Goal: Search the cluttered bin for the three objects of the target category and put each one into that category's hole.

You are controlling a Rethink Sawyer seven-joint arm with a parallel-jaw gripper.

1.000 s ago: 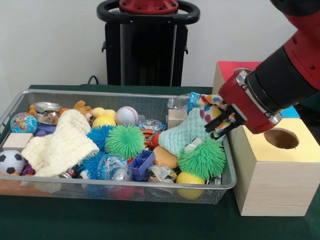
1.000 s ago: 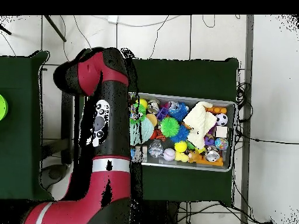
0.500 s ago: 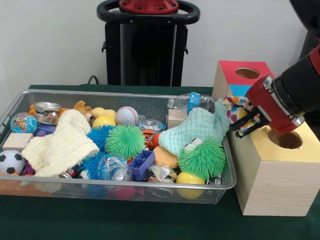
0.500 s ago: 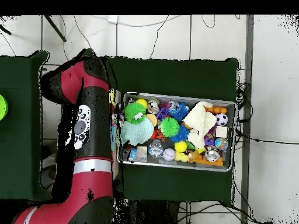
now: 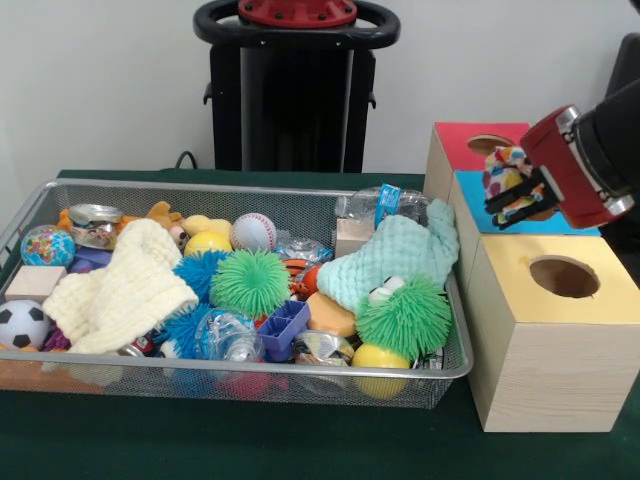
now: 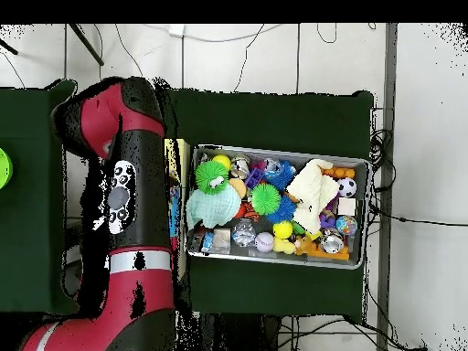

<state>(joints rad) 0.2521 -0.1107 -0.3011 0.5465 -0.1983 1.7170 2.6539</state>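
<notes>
I am reaching my arm (image 6: 123,196) out over the wooden box (image 5: 545,330) that is standing just beside the wire bin (image 5: 40,200), and in the overhead view that arm is covering nearly all of the box, so the holes are showing only from the front. The bin is holding a cream knitted cloth (image 5: 125,285), a mint-green knitted cloth (image 5: 385,262) draping up against the bin's end wall, green spiky balls and smaller clutter I am leaving alone. My gripper (image 5: 517,195) is pinching a small multicoloured soft toy (image 5: 503,172), and I am holding it above the blue face (image 5: 475,190) of the box, between the red face's hole (image 5: 485,143) behind it and the yellow face's hole (image 5: 563,275) in front. I am judging that the toy is roughly over where a hole in the blue face would be, so letting go here could be dropping it in. The toy is bulging out past my fingers, so it could be catching on a rim instead of falling through. My gripper is hiding whether the blue face has a hole of its own, and I cannot be making out what the toy is or which category it belongs to.
</notes>
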